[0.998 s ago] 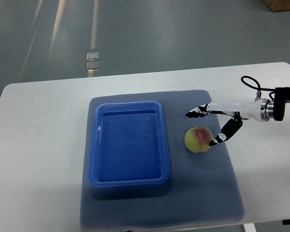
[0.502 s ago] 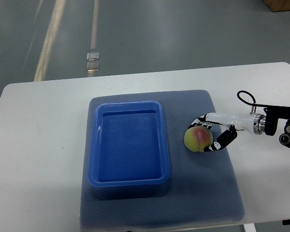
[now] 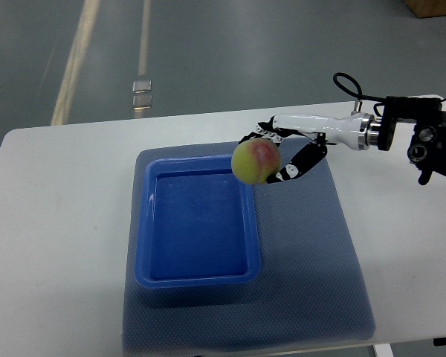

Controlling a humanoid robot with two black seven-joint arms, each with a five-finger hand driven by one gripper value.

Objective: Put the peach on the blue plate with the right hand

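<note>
Right hand (image 3: 271,155) pinches peach (image 3: 256,161) over blue plate's (image 3: 198,277) upper-right rim (held high to clear the wall), centre frame.

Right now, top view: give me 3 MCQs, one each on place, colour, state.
1. Where is the peach?
A. on the mat
B. in the picture over the plate's far right corner
C. on bare table

2. What colour is the plate?
A. blue
B. red
C. white

3. What is the right hand doing?
A. open, holding nothing
B. curled, holding nothing
C. grasping the peach

Key: 1 B, it overlaps that corner's rim in the picture. 2 A, the tray is plainly blue. 3 C, fingers wrap both sides of the fruit.
</note>
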